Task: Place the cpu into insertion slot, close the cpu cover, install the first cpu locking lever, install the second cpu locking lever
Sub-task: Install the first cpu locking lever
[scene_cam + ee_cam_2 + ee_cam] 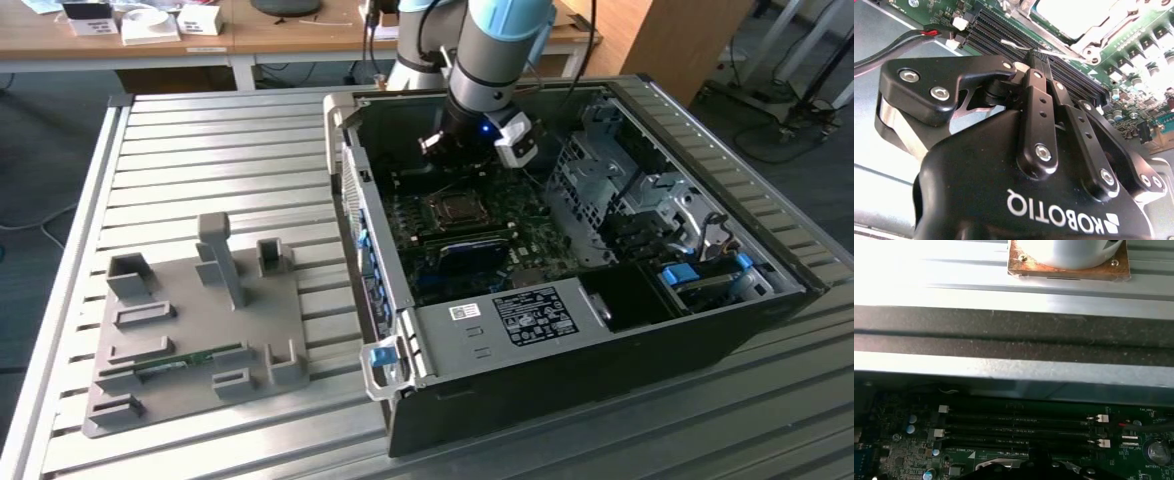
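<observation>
Gripper (1040, 56) fingers were seen pressed together in the second wrist view, with a thin metal lever (1021, 46) at their tips; it was not gripped. The cpu (1069, 12) was seated in the insertion slot (430, 205), framed by the cpu cover (1104, 32) — at the centre of the exterior view, inside the computer case (534, 380).

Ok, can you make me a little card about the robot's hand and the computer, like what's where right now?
place: open computer case on a ridged metal table
robot: hand shut, tips down by the long black memory slots
chip: cpu with a bright top, beside the memory slots
lid: silvery cpu cover lying around the cpu
also there: grey holder plate, on the exterior view's left of the case
</observation>
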Motion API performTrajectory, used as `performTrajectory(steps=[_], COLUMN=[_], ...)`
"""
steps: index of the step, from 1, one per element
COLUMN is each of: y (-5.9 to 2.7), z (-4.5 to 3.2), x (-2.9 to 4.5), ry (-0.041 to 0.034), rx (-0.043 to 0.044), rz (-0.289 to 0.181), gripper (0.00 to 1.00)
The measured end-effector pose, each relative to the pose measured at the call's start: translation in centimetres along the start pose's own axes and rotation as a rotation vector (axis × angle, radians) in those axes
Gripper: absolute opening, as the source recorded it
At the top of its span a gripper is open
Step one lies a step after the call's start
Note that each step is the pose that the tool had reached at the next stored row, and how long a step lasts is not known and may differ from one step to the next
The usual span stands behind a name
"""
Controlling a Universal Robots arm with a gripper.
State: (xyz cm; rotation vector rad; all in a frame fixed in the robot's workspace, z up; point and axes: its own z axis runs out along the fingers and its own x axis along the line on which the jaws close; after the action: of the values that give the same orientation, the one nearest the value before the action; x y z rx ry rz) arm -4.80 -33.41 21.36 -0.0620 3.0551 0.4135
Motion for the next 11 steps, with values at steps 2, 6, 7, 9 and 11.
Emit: performTrajectory(steps=[2,6,7,9,11], y=[0.03,0.08,0.10,0.13,0.15], z=[-0.10,-0.31,-0.36,-0.46,-0.56], x=[-0.01,-0.02,-0.02,-0.03,-0.04], ry=[0.0000,0.0000,0.0000,0.0000,0.0000], rx=[0.0001,0.0001,0.0000,-0.0001,0.0000], rz=[0.000,0.000,0.000,0.000,0.000], gripper=[0.11,0.11,0.11,0.11,0.11])
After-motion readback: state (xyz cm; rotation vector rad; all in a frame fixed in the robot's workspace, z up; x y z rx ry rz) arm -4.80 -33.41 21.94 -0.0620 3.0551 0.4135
